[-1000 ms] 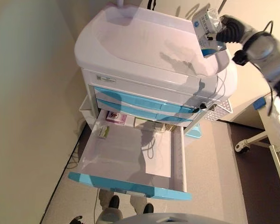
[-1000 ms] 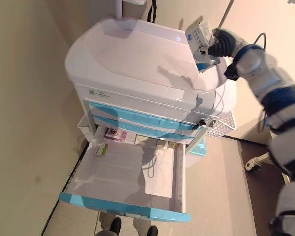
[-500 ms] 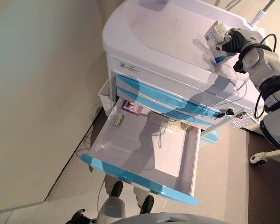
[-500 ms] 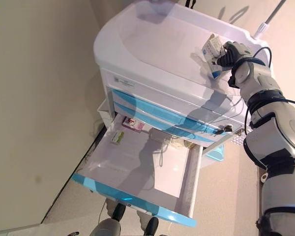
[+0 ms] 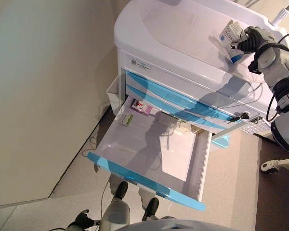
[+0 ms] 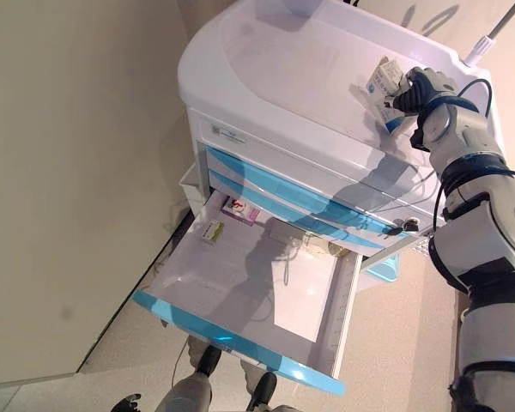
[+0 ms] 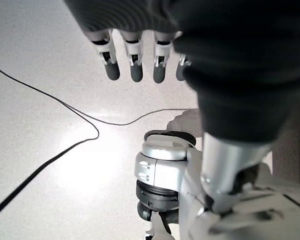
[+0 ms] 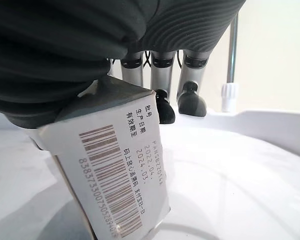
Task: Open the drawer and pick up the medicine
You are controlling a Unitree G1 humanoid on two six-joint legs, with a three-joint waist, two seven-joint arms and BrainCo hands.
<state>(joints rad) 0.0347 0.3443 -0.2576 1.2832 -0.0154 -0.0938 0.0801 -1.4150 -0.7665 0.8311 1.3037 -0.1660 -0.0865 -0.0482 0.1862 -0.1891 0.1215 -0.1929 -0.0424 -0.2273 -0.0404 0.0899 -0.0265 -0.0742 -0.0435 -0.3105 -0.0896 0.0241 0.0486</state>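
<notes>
You're looking at the right hand [image 5: 253,39] gripping the medicine box [image 5: 229,37], fingers curled around it, holding it tilted over the cart top [image 5: 178,29] at about 2 o'clock of the scene, its lower corner touching or just above the surface; I can't tell which. The drawer [image 5: 154,156] is sitting pulled fully out at 6 o'clock, with a pink box [image 5: 141,107] and a small green box [image 5: 125,119] lying at its back, around 11 o'clock inside it. The left hand [image 7: 140,60] is hanging relaxed over the floor [image 7: 50,65], fingers straight, holding nothing.
</notes>
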